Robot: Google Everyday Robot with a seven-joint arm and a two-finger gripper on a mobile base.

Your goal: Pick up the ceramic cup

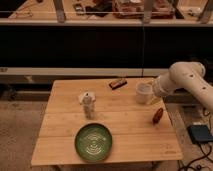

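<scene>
The ceramic cup (143, 93) is plain white with a wide mouth. It is at the right side of the wooden table (107, 132), near the far edge. My gripper (152, 94) is at the end of the white arm that reaches in from the right. It sits right against the cup's right side. The arm's wrist hides how it meets the cup. I cannot tell if the cup rests on the table or is lifted a little.
A green plate (93, 142) lies near the front edge. A slim pale bottle-like thing (88, 104) stands left of centre. A dark bar (118, 83) lies at the far edge. A reddish-brown object (158, 115) lies near the right edge. A dark device (201, 133) lies on the floor.
</scene>
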